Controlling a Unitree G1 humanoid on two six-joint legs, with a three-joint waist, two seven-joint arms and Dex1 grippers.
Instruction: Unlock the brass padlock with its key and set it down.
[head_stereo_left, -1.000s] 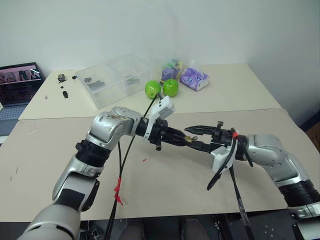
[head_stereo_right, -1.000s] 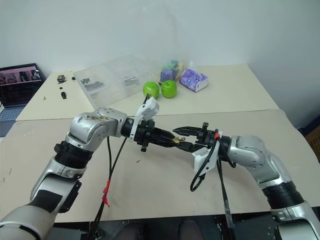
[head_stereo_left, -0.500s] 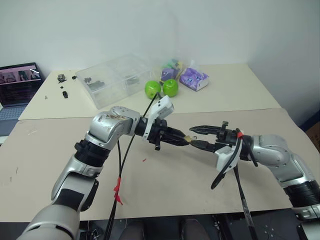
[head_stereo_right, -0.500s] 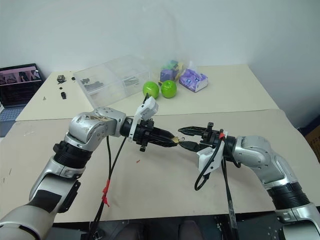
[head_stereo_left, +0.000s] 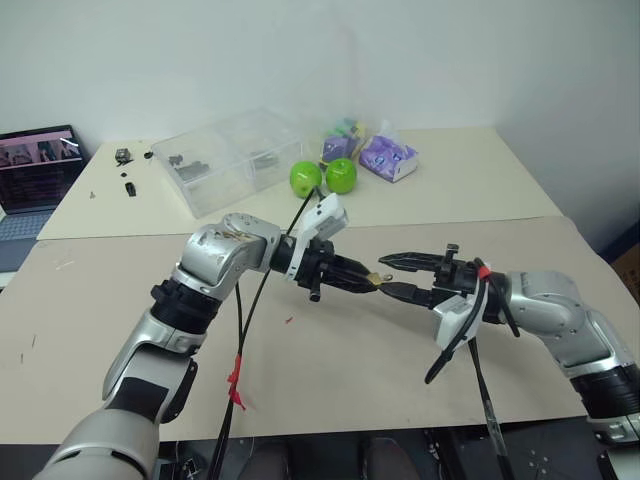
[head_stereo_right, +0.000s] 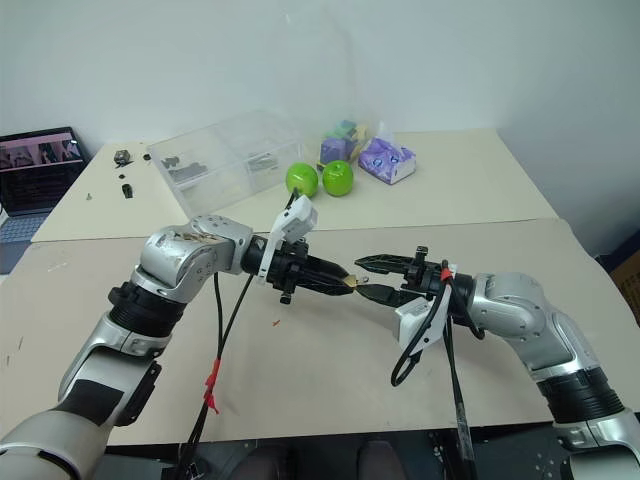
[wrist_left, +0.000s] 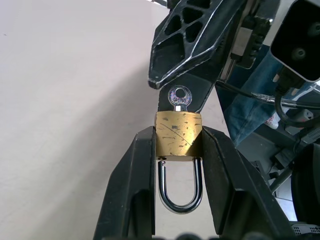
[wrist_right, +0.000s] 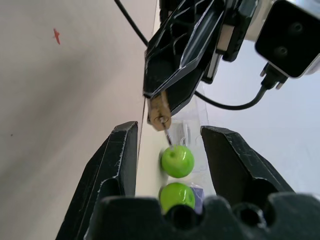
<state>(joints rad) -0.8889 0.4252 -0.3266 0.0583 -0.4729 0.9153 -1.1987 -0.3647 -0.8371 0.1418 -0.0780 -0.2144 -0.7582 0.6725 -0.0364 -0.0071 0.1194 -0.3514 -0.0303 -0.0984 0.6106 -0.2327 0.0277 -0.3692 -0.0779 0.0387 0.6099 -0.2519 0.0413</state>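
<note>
The brass padlock (wrist_left: 177, 134) is clamped by its body between the black fingers of my left gripper (wrist_left: 177, 136), shackle turned back toward the wrist. A small silvery key (wrist_left: 178, 96) sticks out of its far end. The left gripper (head_stereo_left: 362, 279) holds it above the middle of the tan table (head_stereo_left: 330, 350). Facing it from the right, my right gripper (head_stereo_left: 383, 273) stands open. The key (wrist_right: 166, 132) hangs in the gap between the right fingers (wrist_right: 117, 160) and touches neither. The padlock (wrist_right: 159, 109) lies just beyond their tips.
At the back stand a clear plastic box (head_stereo_left: 225, 155), two green apples (head_stereo_left: 305, 178) and purple packets (head_stereo_left: 388, 157). A laptop (head_stereo_left: 35, 170) and small dark parts (head_stereo_left: 125, 155) sit at the far left. Black cables hang from both wrists.
</note>
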